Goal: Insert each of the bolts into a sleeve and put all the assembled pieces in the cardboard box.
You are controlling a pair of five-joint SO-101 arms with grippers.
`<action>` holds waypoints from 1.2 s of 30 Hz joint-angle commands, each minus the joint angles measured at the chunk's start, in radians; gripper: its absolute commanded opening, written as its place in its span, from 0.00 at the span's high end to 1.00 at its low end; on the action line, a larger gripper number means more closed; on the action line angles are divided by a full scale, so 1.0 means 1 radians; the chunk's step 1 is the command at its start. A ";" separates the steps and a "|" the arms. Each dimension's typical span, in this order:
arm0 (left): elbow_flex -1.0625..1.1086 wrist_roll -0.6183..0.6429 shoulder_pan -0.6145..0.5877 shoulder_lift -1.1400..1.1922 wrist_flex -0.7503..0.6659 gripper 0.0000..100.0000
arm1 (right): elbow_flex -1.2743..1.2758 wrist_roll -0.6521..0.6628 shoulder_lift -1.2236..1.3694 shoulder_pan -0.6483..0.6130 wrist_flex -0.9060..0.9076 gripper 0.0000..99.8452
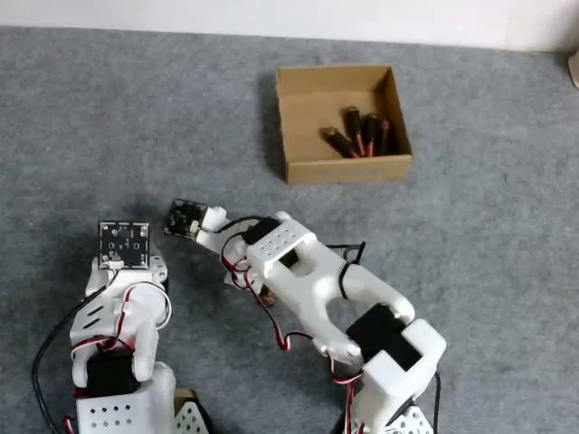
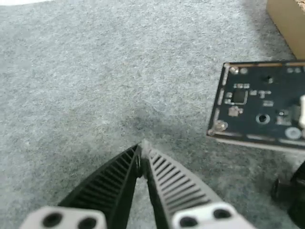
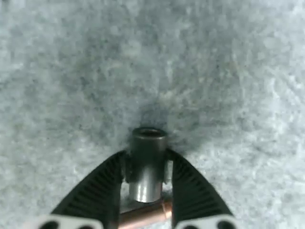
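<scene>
Right wrist view: right gripper clamped on a dark sleeve, open bore end visible. A copper-coloured rod lies crosswise between the fingers behind it; cannot tell whether it is a bolt. Left gripper pressed together, holding nothing, over grey carpet. Both sit well short of the cardboard box, which holds several assembled pieces. Judgement: assembly step, sleeve in hand. Next move calls for a bolt seated in the bore, then a carry over the box rim and release.
</scene>
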 commanded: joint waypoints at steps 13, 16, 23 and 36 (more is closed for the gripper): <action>-0.054 0.005 -0.008 -0.013 -0.021 0.99 | 0.015 -0.086 -0.610 0.120 0.269 0.99; -0.054 0.005 -0.008 -0.013 -0.021 0.99 | 0.015 -0.081 -0.730 0.223 0.335 0.99; -0.059 -0.126 0.140 -0.013 -0.015 0.96 | 0.105 -0.078 -0.943 0.424 0.467 0.99; -0.222 -0.141 0.536 -0.013 0.195 0.94 | 0.406 0.020 -1.366 0.716 0.584 0.99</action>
